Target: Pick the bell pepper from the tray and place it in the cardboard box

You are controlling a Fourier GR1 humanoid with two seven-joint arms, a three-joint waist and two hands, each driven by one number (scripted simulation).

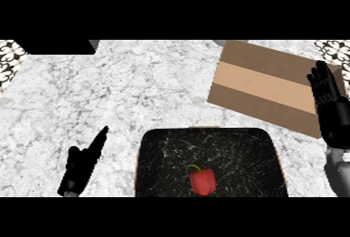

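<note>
A red bell pepper with a green stem lies on the black tray near the view's lower middle. The cardboard box sits at the upper right, seen from above with a lighter band across it. My right hand is raised at the far right, over the box's right edge, fingers straight and holding nothing. My left hand rests left of the tray with fingers straight, pointing up and to the right, apart from the tray.
The marble counter spreads around the tray and box. A dark block sits at the upper left edge. Patterned tiles show at the far left and at the upper right corner.
</note>
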